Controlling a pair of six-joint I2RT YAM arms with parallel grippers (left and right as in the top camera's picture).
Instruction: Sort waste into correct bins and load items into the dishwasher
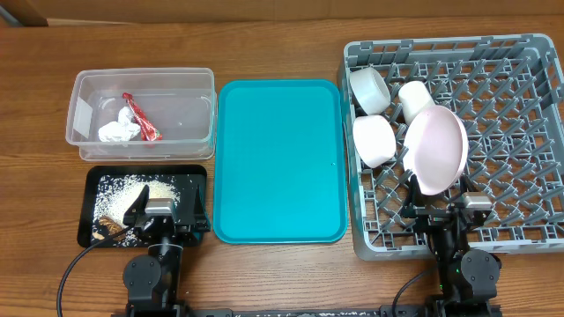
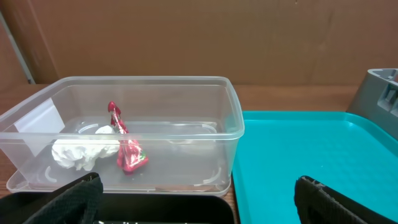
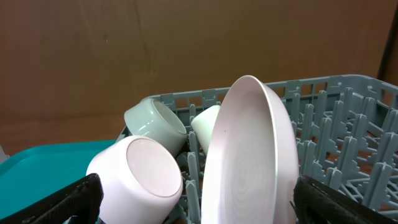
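The left arm [image 1: 152, 275] and right arm [image 1: 467, 269] are folded low at the near edge of the desk [image 1: 282, 282]. The left hand [image 1: 165, 214] hangs over the black tray [image 1: 199, 187], jaws spread wide and gripping nothing. The right hand [image 1: 448, 214] hangs over the near edge of the rack [image 1: 520, 132], also wide open and empty.

One clear tub [image 1: 88, 88] holds one wrapper [image 1: 141, 117] and one tissue [image 1: 118, 132]. The one black tray carries scattered grains [image 1: 132, 187] and a clump of crumbs [image 1: 107, 231]. One teal tray [image 1: 278, 158] lies between them and the rack. In the rack, one plate [image 1: 436, 150] stands on edge with one bowl [image 1: 374, 139] just beside it, and two cups [image 1: 370, 88] lie tipped behind.
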